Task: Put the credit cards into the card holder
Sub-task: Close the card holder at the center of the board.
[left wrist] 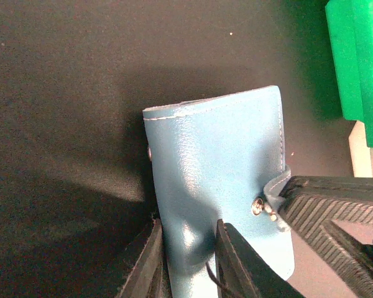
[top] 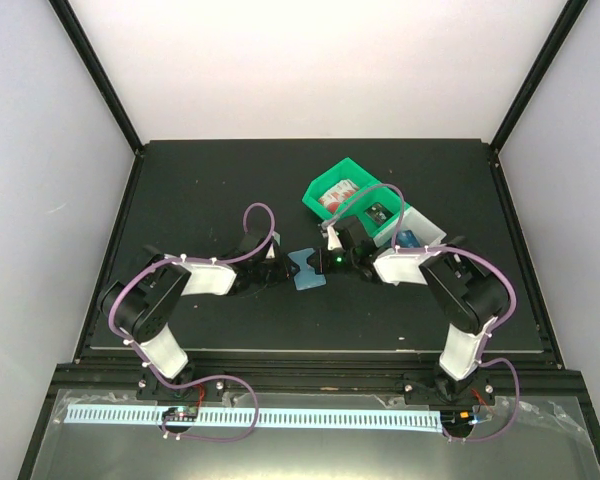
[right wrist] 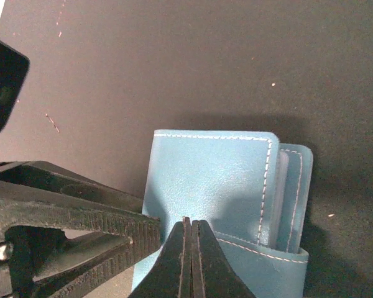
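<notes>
Closest to the right wrist lens: right gripper [right wrist: 189,225], two black fingers pressed flat together on the snap tab [left wrist: 265,205] of a teal-blue, soft, leather-like folding wallet [right wrist: 205,180], the tab's end swallowed behind the fingertips. Lower end of the wallet cut off at the bottom edge of both wrist views. Just visible between its covers on the right, a sliver of paler blue inner pocket [right wrist: 283,198], contents impossible to make out. Opposite it, left gripper [left wrist: 188,228] pinching the wallet's near edge, one dark finger on either side. Seen from above, wallet lying on the black tabletop [top: 210,190] near centre, between the two gripper tips and partly covered by them. Both forearms low over the table, reaching inward toward each other, wrists nearly meeting. Counted: one wallet, two arms, one green plastic bin [top: 320,190], one white plastic bin [top: 427,222] just beside it on the right. Small blue patch [top: 405,238] in the white bin, perhaps a blue plastic credit card, too small to confirm. Red-and-white items [top: 337,196] in the green bin, unreadable.
</notes>
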`<state>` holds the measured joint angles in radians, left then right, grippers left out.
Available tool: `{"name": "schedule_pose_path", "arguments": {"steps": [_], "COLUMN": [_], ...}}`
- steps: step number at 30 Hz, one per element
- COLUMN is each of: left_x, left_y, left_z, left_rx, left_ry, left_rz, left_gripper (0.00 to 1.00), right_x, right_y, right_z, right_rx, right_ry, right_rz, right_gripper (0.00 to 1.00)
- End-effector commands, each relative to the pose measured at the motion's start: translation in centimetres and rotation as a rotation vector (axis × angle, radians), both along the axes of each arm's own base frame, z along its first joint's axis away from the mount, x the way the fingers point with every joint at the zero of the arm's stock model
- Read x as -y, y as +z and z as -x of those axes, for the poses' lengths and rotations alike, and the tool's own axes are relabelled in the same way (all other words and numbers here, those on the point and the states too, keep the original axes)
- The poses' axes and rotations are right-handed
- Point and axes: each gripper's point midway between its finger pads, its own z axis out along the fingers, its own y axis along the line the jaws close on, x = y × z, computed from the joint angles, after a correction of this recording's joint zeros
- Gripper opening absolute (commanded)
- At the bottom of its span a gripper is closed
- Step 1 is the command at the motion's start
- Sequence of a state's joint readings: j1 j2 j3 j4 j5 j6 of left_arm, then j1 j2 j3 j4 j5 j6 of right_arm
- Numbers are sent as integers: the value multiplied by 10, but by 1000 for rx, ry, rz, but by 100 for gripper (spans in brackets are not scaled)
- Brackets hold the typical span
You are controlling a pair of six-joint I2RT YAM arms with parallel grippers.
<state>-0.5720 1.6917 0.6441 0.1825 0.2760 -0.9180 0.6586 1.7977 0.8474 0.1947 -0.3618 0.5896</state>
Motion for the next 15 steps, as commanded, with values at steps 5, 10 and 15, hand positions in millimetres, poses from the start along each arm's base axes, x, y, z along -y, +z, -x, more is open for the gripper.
{"name": "schedule_pose_path", "arguments": {"steps": [5, 10, 15], "left_x": [-61, -61, -60], "left_y": [-86, -86, -86], "left_z": [74, 74, 74], "left_rx": [-317, -317, -317], "left_ry": [16, 13, 14], "left_rz": [-297, -296, -296], "left_gripper": [26, 26, 26], "right_x": [-9, -9, -5], "right_y": [-5, -7, -15], "right_z": [-3, -1, 7], "right_rx": [12, 3, -16], "right_ry": [22, 30, 39], "right_rz": [7, 10, 26], "right_gripper": [1, 1, 1]}}
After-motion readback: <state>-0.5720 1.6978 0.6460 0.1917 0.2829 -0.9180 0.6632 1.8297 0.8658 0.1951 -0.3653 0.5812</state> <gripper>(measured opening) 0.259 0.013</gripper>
